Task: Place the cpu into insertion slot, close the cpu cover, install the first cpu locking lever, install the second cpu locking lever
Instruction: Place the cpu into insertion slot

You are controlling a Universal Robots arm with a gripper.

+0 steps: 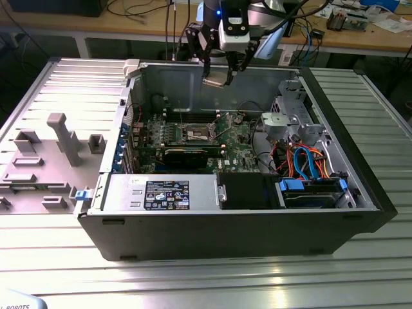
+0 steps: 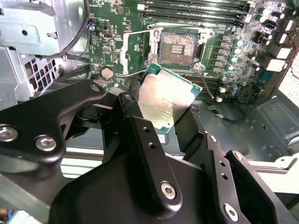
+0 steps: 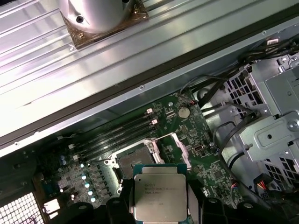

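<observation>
I get the exterior view from high and well back, over the whole open case (image 1: 225, 235). Both wrist views look down from close, sharing the insertion slot (image 2: 176, 47) and the cpu (image 2: 168, 100).

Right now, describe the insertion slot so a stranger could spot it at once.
Start at the open computer case and find the green circuit board on its floor. Near the board's middle sits the insertion slot. It is square and dark with a silvery rim, unlike the long thin black memory slots running alongside it.
</observation>
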